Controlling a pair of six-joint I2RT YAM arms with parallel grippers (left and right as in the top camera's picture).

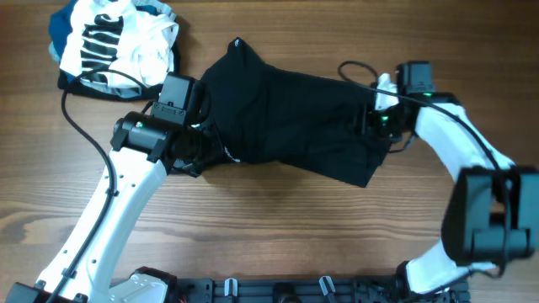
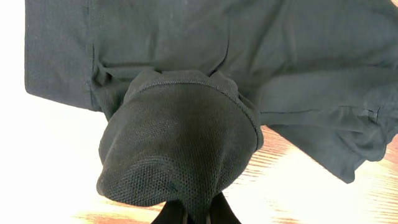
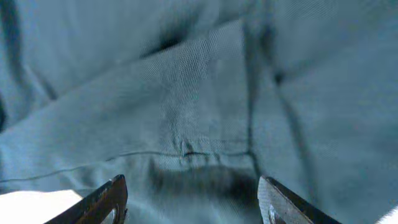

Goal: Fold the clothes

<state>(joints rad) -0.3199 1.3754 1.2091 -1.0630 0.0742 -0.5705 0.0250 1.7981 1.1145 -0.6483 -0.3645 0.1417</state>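
Overhead: black garment, long axis left-to-right; left tool tight on its fabric; right tool wide, empty.

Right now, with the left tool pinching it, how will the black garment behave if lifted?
Probably floppy: the black garment bunches into a rounded pouch at the left tool, which is shut on it. Likely light for its size; a thin mesh weave shows. It may drag rather than lift whole, since most of it lies spread on the wooden table.
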